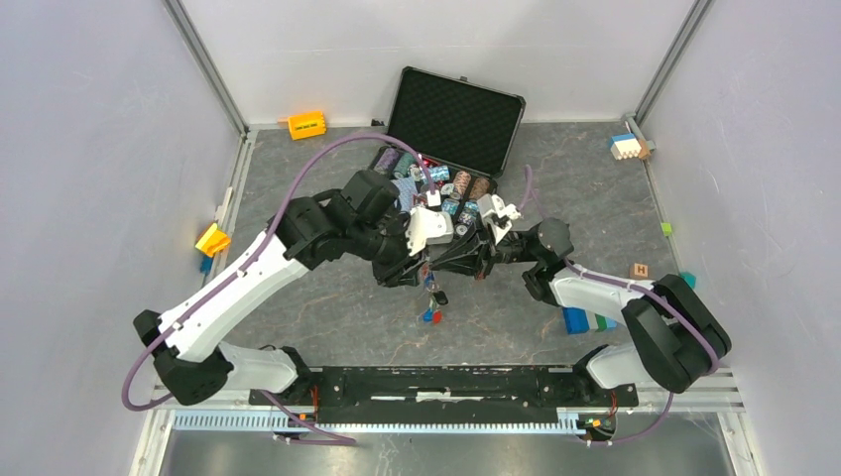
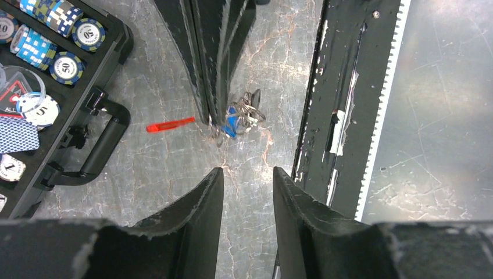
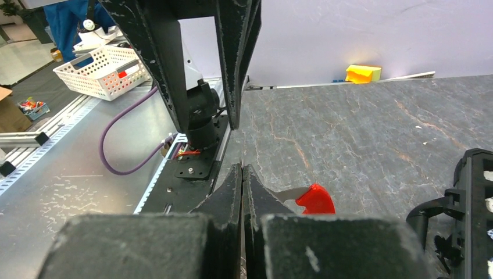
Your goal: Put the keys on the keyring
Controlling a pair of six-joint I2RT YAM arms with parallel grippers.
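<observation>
**Left pincer open, right pincer closed beside the keys**

The two arms meet over the middle of the table (image 2: pixel 157 81), in front of an open black case (image 2: pixel 118 43) with poker chips (image 2: pixel 88 34) inside.

The left pincer (image 2: pixel 248 172) looks down at a slant. Its two fingers stand apart with a clear gap, and there is only bare table between them. It holds nothing.

The right pincer (image 3: pixel 242 170) is fully closed, its fingers pressed together with no gap. In the left wrist view the closed fingers come in from the top, and their tips end at the small bunch of keys (image 2: pixel 243 113). The bunch is grey metal with blue, red and black pieces among it. The tips touch the bunch or are just beside it. I cannot tell whether they really pinch a piece of metal, because the fingers hide that place.

The keyring (image 2: pixel 170 124) shows mostly as its long red fob, which is up in the air on the case side of the right fingers and points toward the keys. The thin ring itself is not clear; I cannot tell if any key is already on it. In the right wrist view the fob's grey metal end is toward the closed fingers.

The bunch lies between the two pincers, nearer to the right one.
</observation>
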